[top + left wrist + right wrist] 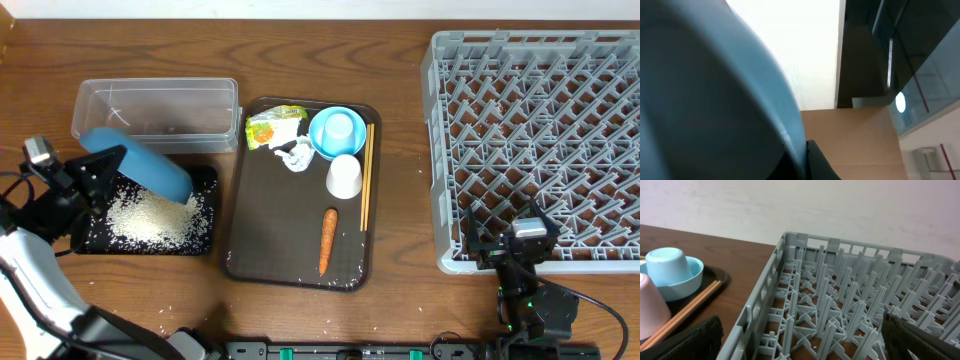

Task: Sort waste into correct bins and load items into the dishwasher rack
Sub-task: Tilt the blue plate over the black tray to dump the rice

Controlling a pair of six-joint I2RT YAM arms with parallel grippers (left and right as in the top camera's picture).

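Observation:
My left gripper (pixel 100 170) is shut on the blue plate (pixel 140 165), tilted on edge over the black tray (pixel 205 180), where white rice (pixel 150 218) lies in a heap. The plate fills the left half of the left wrist view (pixel 705 100). The clear tub (pixel 155 112) stands behind the tray. On the brown serving tray (pixel 270 250) lie the wrapper (pixel 272 127), tissue (pixel 297 154), light-blue bowl (pixel 337 131), white cup (pixel 344 177), chopsticks (pixel 366 175) and carrot (pixel 327 240). My right gripper (pixel 512 250) is open and empty at the grey rack's (pixel 540 140) near edge.
A few rice grains are scattered on the serving tray's front and on the table near the black tray. In the right wrist view the rack (pixel 840 305) fills the middle, with the bowl (pixel 670 272), cup (pixel 650 312) and chopsticks (pixel 685 312) at left.

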